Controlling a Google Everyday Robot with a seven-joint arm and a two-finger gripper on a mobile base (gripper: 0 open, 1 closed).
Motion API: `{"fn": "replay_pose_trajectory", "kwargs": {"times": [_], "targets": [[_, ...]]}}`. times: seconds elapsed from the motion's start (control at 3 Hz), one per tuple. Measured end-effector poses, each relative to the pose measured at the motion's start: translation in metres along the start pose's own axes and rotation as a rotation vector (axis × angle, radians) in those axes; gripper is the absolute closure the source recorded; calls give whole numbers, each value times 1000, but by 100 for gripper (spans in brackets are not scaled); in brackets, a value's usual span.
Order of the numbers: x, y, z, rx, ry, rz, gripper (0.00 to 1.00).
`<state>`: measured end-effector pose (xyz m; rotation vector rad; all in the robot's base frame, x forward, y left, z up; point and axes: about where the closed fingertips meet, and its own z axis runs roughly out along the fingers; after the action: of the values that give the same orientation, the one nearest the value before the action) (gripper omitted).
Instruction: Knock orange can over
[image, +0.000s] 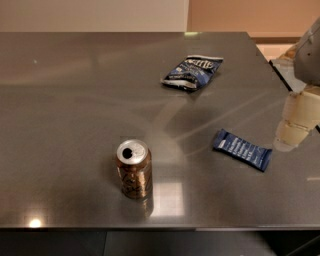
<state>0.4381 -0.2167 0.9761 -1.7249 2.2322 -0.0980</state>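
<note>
The orange can (134, 169) stands upright on the grey table (65, 100), near the front edge and a little left of centre. It is coppery brown with dark markings, and its silver top with the dark drinking hole faces up. My gripper (295, 127) hangs at the right edge of the view, above the table's right side. It is well to the right of the can and does not touch it. Only its pale, segmented lower part shows.
A dark blue snack bar (242, 149) lies flat between the can and the gripper. A blue chip bag (193, 72) lies farther back, right of centre. The table's front edge runs just below the can.
</note>
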Motion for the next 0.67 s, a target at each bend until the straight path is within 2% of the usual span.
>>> {"fn": "replay_pose_trajectory", "kwargs": {"times": [0.33, 0.67], "targets": [[0, 0, 0, 0, 0, 0, 0], [-10, 3, 3, -14, -39, -15, 0]]}}
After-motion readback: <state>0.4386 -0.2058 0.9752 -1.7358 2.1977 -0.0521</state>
